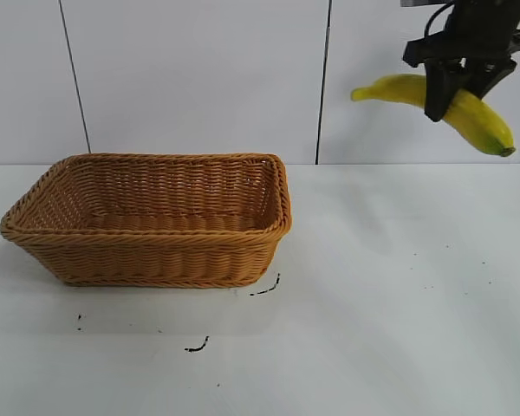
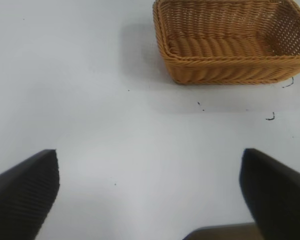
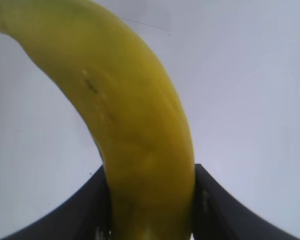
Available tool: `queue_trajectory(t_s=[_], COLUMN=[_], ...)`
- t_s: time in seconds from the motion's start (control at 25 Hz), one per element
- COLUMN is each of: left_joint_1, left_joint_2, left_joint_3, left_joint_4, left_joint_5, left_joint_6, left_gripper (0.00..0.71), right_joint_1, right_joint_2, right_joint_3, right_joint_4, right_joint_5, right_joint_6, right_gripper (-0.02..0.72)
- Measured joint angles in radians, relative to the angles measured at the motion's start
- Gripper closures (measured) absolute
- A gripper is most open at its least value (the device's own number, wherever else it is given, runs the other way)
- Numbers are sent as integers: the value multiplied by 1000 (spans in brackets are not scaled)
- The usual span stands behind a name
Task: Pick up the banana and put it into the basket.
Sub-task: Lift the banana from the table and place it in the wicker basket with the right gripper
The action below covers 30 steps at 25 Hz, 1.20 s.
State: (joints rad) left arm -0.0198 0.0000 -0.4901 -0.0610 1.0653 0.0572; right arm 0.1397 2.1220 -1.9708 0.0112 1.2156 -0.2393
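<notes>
My right gripper (image 1: 448, 97) is high at the upper right, shut on the yellow banana (image 1: 481, 121), which hangs well above the table, right of the basket. The banana's dark-tipped end points down to the right and its stem end to the left. In the right wrist view the banana (image 3: 135, 130) fills the gap between the dark fingers (image 3: 217, 205). The light-brown wicker basket (image 1: 147, 260) stands empty on the white table at the left; it also shows in the left wrist view (image 2: 225, 70). My left gripper (image 2: 150, 185) is open and empty over bare table, out of the exterior view.
The white table (image 1: 390, 286) has small black marks (image 1: 265, 289) just in front of the basket. A white panelled wall stands behind.
</notes>
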Motion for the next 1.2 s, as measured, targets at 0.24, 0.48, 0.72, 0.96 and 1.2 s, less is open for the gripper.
queue_trajectory(t_s=[0.24, 0.48, 0.72, 0.96, 1.2], left_joint_1=[0, 0, 0, 0, 0], left_joint_2=[0, 0, 0, 0, 0], left_joint_3=[0, 0, 0, 0, 0], left_joint_4=[0, 0, 0, 0, 0], left_joint_5=[0, 0, 0, 0, 0], left_joint_6=[0, 0, 0, 0, 0], left_gripper=[15, 15, 15, 15, 15], right_joint_1=[168, 304, 411, 508, 547], right_joint_2=[0, 0, 0, 7, 84], right_joint_3=[-1, -1, -1, -1, -1], right_joint_4=[-17, -44, -80, -136, -199], right_joint_5=[1, -21, -92, -310, -445], right_joint_6=[0, -6, -99, -166, -190], right_gripper=[386, 386, 386, 386, 386])
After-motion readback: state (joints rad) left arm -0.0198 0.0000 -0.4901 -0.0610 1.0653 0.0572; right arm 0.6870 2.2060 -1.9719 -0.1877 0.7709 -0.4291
